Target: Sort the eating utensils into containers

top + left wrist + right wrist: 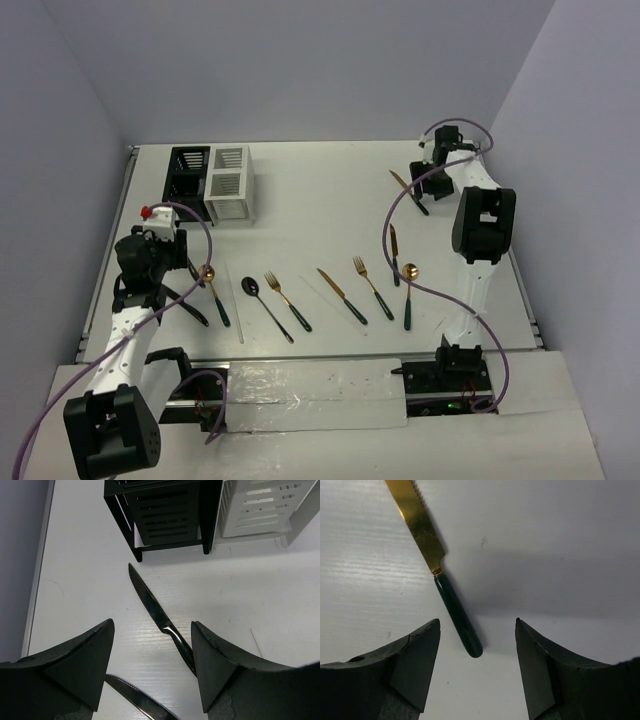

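Note:
My left gripper hangs open above the table, just in front of the containers. One black knife lies between its fingers, unheld; a second black knife crosses below. The black container and the white container stand joined, ahead of it. At the far right, my right gripper is open. A gold knife with a green handle lies flat, its handle end between the fingers, untouched.
A row of utensils lies mid-table: gold spoon, black spoon, fork, knife, second fork, small knife, second gold spoon. A thin white stick lies among them. Walls close in left and right.

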`<state>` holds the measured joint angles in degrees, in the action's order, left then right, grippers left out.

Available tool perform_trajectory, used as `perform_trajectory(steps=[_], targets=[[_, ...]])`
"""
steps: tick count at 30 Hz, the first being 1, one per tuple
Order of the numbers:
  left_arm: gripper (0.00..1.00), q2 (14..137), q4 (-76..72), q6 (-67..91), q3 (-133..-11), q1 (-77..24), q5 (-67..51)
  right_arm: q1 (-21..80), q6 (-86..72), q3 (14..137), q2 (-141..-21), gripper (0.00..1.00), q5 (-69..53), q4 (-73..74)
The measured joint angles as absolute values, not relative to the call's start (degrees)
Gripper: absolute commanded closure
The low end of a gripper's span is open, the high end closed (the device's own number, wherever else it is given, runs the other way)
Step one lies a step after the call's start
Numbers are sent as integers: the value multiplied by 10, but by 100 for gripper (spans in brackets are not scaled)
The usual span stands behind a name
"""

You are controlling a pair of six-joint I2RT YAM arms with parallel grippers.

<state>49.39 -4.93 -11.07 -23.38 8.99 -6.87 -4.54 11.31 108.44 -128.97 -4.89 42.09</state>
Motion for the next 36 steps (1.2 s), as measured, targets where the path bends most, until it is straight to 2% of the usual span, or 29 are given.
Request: perform_trajectory(steps=[5, 10, 13, 14, 17, 23, 27, 36], targets=[[28, 499, -49, -111, -234, 90, -69, -34, 137, 1088, -1319, 33, -65, 456], [28, 500, -49, -111, -234, 90, -69, -26, 148, 1112, -1335, 42, -58, 476], [28, 502, -49, -111, -234, 90, -69, -22, 152, 1114, -1336, 65, -45, 490], [28, 502, -49, -111, -234, 90, -69, -20, 154, 1115, -1336, 80, -36, 495], [28, 503, -49, -111, -234, 90, -68, -8, 158, 1119, -1338, 100, 5, 509], [28, 502, -49, -112, -235, 90, -66, 21, 161, 1105, -1330, 100, 44, 499], [28, 501, -46, -115, -240, 90, -67, 32, 149, 1028, -1283, 100, 50, 449], [28, 501, 39, -132, -342, 90, -115, 90, 107, 834, -1027, 100, 40, 282]])
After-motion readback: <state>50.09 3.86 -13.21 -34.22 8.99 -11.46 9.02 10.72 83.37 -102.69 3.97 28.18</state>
